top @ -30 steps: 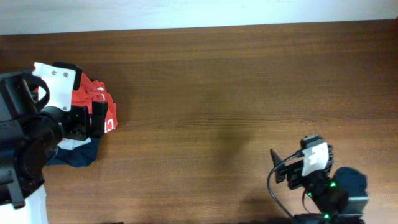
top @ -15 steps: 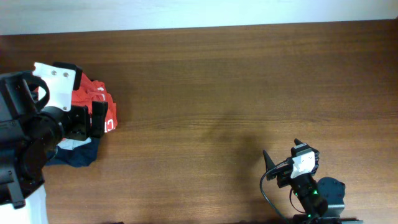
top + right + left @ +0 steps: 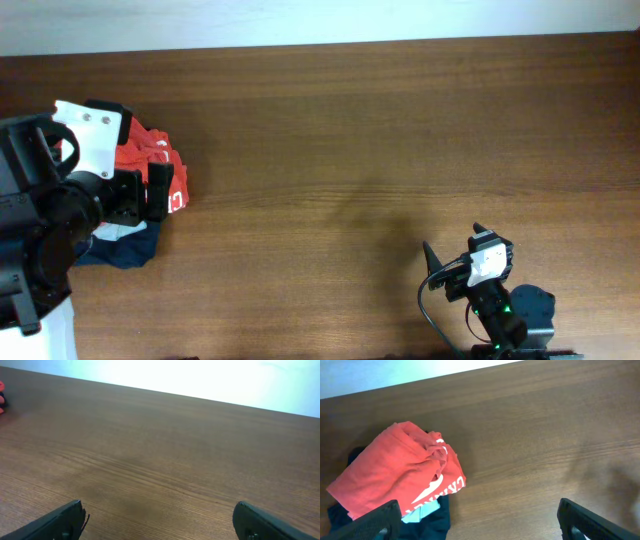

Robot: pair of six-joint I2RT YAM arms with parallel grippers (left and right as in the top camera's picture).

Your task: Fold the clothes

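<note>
Left hand (image 3: 480, 522) of mine is released, its two black fingers (image 3: 382, 517) spread wide, with bare worktop (image 3: 545, 425) showing between them and nothing grasped. Its own camera looks past the left finger onto the heap of clothes (image 3: 395, 470). Red cloth (image 3: 380, 477) lies crumpled on top, with white lettering (image 3: 446, 489) along its near edge. A pale blue scrap (image 3: 420, 512) peeks out beneath it, and a dark navy garment (image 3: 434, 522) lies underneath. Whether all that red is one shirt or two, I cannot tell, so I cannot pick out the orange-red T-shirt by its chest print.

From overhead the left hand (image 3: 143, 195) covers the left side of the heap of clothes (image 3: 148, 150), which sits at the far left end of the worktop (image 3: 380, 120). This view also shows the navy garment (image 3: 125, 252) spilling toward the near edge. It cannot show whether my fingers touch the cloth.

Right hand (image 3: 160, 522) is released as well, fingers (image 3: 67, 517) wide over plain wood grain (image 3: 160, 440). Its camera catches only a sliver of red (image 3: 1, 385) at the left border. Overhead, the right hand (image 3: 455, 258) sits low at the near edge toward the right, well apart from the heap.
</note>
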